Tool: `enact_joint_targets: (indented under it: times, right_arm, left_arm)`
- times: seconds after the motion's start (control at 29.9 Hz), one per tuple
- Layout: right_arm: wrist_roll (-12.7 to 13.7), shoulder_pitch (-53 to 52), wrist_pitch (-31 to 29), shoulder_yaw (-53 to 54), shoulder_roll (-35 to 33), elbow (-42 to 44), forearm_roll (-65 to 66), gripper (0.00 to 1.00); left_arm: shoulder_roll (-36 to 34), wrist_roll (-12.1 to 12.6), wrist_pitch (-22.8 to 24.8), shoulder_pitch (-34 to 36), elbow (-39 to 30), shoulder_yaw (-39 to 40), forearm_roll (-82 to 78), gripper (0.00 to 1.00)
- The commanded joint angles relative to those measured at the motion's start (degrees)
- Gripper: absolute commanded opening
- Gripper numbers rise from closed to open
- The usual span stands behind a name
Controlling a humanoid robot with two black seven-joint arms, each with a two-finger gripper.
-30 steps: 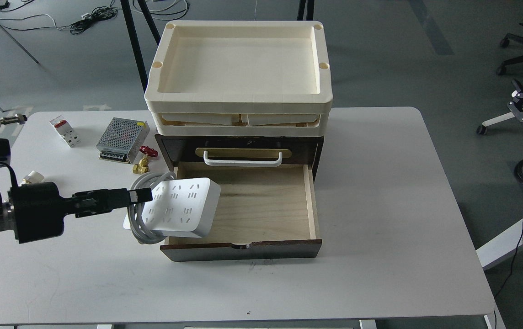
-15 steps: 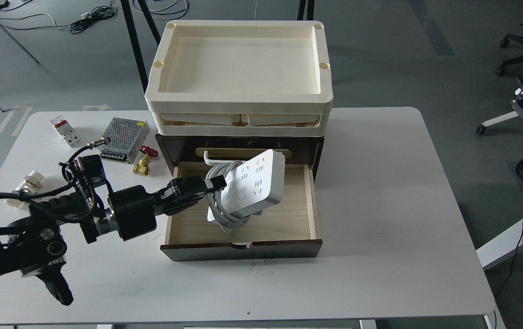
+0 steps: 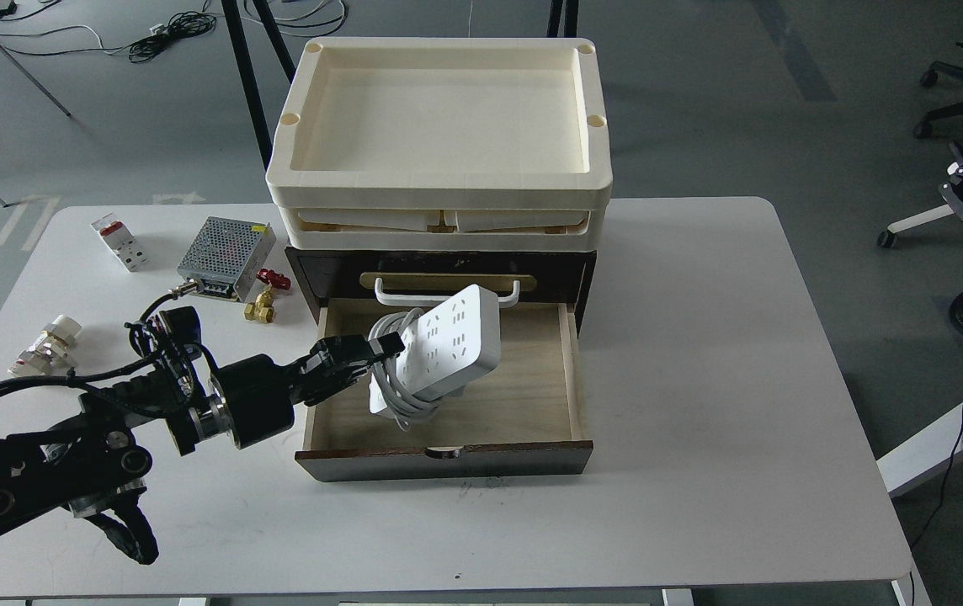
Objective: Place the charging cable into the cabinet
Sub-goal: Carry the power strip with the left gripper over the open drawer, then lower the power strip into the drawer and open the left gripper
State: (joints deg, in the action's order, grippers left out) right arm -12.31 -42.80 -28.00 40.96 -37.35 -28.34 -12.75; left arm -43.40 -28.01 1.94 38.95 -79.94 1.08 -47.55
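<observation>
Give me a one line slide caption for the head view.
Left gripper holds white corded power strip tilted over dark brown cabinet's open plywood drawer.

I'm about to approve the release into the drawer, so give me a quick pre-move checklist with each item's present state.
1. Drawer of the cabinet pulled open: ok.
2. Power strip held over the drawer: ok.
3. Left gripper shut on the strip: ok.
4. Strip lying flat: not ok, it is tilted.
5. Strip touching the drawer floor: cannot tell.
6. Cord loops inside the drawer outline: ok.
</observation>
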Motion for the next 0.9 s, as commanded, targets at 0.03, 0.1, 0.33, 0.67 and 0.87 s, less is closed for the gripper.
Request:
enact_joint_targets:
  times: [0.03, 0.1, 0.33, 0.67, 0.87]
  right_arm:
    - [0.0, 0.0, 0.0, 0.0, -0.1, 0.1, 0.0, 1.00]
    - [0.0, 0.0, 0.0, 0.0, -0.1, 0.1, 0.0, 1.00]
    - [0.0, 0.3, 0.0, 0.0, -0.1, 0.1, 0.0, 1.00]
    - [0.0, 0.5, 0.0, 0.0, 0.0, 0.0, 0.0, 1.00]
    - [-0.1, 0.6, 0.0, 0.0, -0.1, 0.1, 0.0, 1.00]
  left_arm:
    - [0.6, 0.0, -0.2, -0.1, 1.3, 0.0, -0.3, 0.00]
    - [0.5, 0.0, -0.2, 0.0, 1.3, 0.0, -1.0, 0.00]
    - [0.5, 0.0, -0.4, 0.0, 1.3, -0.2, -6.3, 0.01]
    - [0.5, 0.0, -0.4, 0.5, 1.5, 0.0, -7.7, 0.01]
    - [3.1, 0.0, -0.4, 0.3, 5.8, 0.0, -7.6, 0.05]
